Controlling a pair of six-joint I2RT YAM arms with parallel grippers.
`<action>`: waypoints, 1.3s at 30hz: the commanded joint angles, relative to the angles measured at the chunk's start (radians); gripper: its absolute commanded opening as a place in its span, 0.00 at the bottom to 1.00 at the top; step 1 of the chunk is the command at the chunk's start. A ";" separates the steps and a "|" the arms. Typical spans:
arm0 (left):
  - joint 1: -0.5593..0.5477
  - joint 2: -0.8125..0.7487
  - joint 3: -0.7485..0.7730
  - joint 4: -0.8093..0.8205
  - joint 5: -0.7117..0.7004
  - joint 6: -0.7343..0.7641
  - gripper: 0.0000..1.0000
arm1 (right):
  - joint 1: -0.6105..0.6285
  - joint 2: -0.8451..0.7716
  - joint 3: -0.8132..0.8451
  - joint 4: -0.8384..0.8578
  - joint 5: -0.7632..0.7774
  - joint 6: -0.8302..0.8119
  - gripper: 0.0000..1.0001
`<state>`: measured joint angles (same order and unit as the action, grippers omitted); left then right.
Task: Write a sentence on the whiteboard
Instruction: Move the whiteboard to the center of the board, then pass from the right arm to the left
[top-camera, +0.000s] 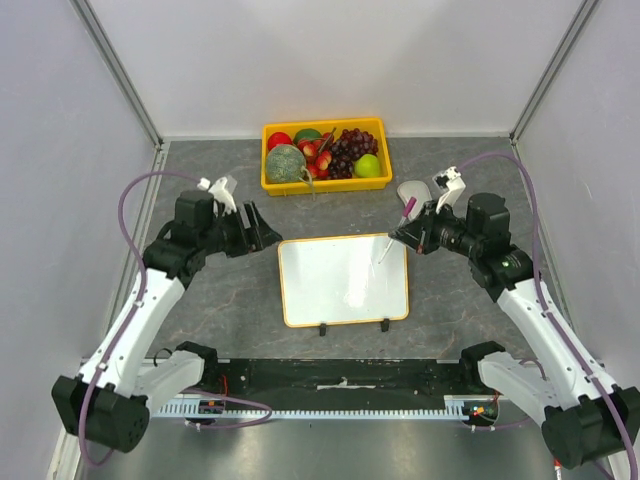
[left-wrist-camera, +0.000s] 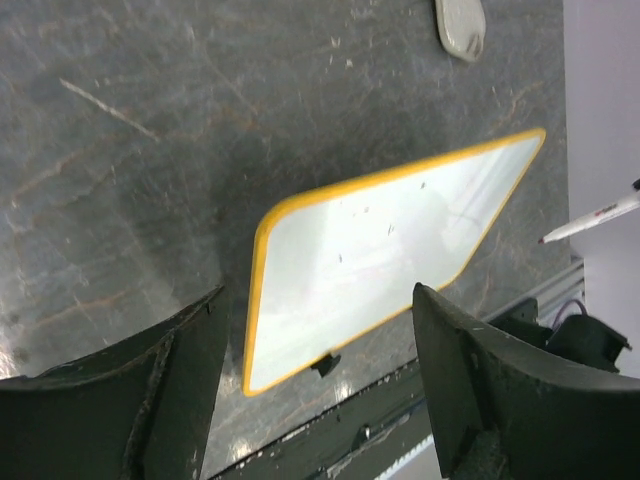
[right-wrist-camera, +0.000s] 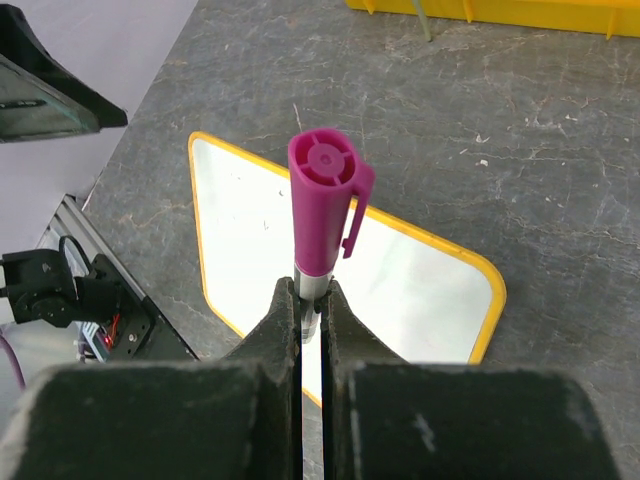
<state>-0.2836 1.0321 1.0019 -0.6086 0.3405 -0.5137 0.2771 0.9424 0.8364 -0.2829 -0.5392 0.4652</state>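
whiteboard (top-camera: 344, 281) flat on desk (top-camera: 220, 300). right gripper (top-camera: 408, 234), at its 2 o'clock corner, clamped on a marker (top-camera: 387, 247), tip over the board. left gripper (top-camera: 262, 228), at 10 o'clock, jaws apart.

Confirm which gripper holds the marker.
The right gripper, jaws shut on the pink-capped marker by the whiteboard; the left gripper is open and empty.

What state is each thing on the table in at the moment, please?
Whiteboard: lying flat, no words on it.
Marker: clamped in the right gripper, tip pointing down at the whiteboard.
Right gripper: shut on the marker.
Left gripper: open, empty, beside the whiteboard.
Tray: full of fruit.
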 joint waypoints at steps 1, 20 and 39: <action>0.027 -0.107 -0.124 0.093 0.137 0.023 0.79 | -0.003 -0.065 -0.031 0.004 -0.045 -0.030 0.00; 0.027 -0.426 -0.379 0.205 0.089 -0.016 0.79 | -0.003 -0.169 -0.056 -0.001 -0.096 -0.046 0.00; 0.027 -0.422 -0.476 0.306 0.054 -0.008 0.89 | 0.020 -0.122 -0.128 0.177 -0.099 0.010 0.00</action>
<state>-0.2611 0.5976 0.5240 -0.3775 0.3939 -0.5488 0.2821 0.8062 0.7120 -0.1829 -0.6510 0.4587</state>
